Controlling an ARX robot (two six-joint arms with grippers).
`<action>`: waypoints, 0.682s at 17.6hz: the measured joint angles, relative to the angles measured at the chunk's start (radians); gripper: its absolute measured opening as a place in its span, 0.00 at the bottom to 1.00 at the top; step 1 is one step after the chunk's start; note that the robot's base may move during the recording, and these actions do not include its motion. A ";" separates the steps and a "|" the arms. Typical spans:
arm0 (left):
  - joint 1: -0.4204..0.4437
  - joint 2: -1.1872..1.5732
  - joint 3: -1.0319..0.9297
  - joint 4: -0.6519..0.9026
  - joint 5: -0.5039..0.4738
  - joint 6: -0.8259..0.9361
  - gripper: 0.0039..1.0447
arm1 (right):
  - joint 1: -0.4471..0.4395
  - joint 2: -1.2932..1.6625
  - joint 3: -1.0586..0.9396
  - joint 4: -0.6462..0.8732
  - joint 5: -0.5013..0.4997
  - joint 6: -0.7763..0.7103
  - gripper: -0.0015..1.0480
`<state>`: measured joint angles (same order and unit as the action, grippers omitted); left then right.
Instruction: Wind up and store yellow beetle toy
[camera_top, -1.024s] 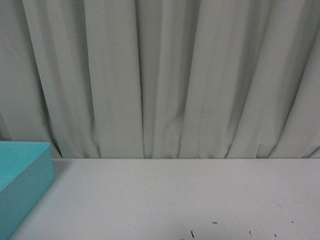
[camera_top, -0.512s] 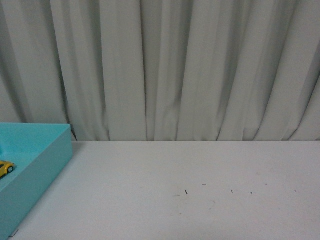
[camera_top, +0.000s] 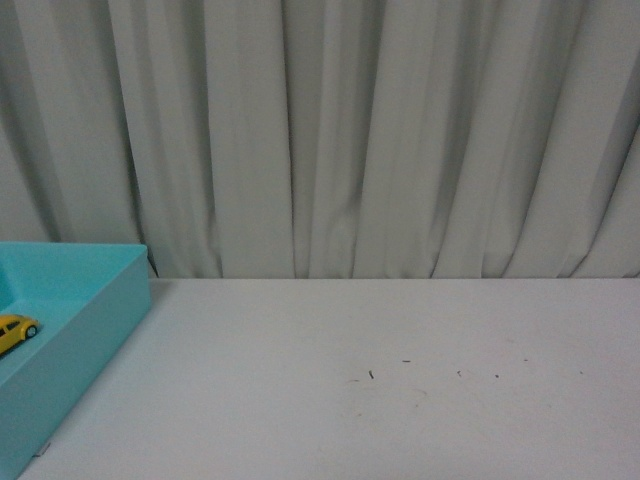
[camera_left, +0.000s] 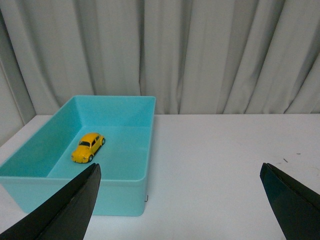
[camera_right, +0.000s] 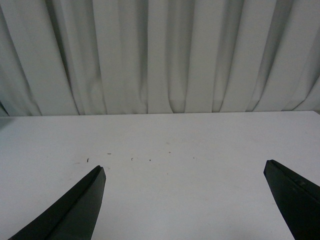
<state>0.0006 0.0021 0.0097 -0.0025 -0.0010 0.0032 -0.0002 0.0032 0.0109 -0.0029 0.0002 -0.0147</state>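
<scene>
Resting in the teal bin, yellow beetle toy, well beyond both arms' spread, empty fingers.

glossy yellow beetle toy, smooth matt turquoise bin, cloth curtain.

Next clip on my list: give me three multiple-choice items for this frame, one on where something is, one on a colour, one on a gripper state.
1. Where is the yellow beetle toy?
A. On the bare table
B. Inside the box
C. Between the left gripper's fingers

2. What colour is the box?
A. Turquoise
B. Red
C. White

3. How is the left gripper set?
A. Shut on the toy
B. Shut on nothing
C. Open, holding nothing

Key: 1 B, the toy sits on the box floor in the left wrist view; 2 A, its walls are turquoise; 3 C, its two fingers stand far apart with only table between.
</scene>
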 joint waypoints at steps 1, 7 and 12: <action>0.000 0.000 0.000 0.003 0.000 0.000 0.94 | 0.000 -0.001 0.000 0.003 0.000 0.000 0.94; 0.000 0.000 0.000 -0.001 0.000 0.000 0.94 | 0.000 0.000 0.000 -0.001 0.000 0.000 0.94; 0.000 0.000 0.000 -0.001 0.000 0.000 0.94 | 0.000 0.000 0.000 -0.001 0.000 0.000 0.94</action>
<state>0.0006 0.0021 0.0097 -0.0032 -0.0006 0.0029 -0.0002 0.0029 0.0109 -0.0036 0.0002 -0.0143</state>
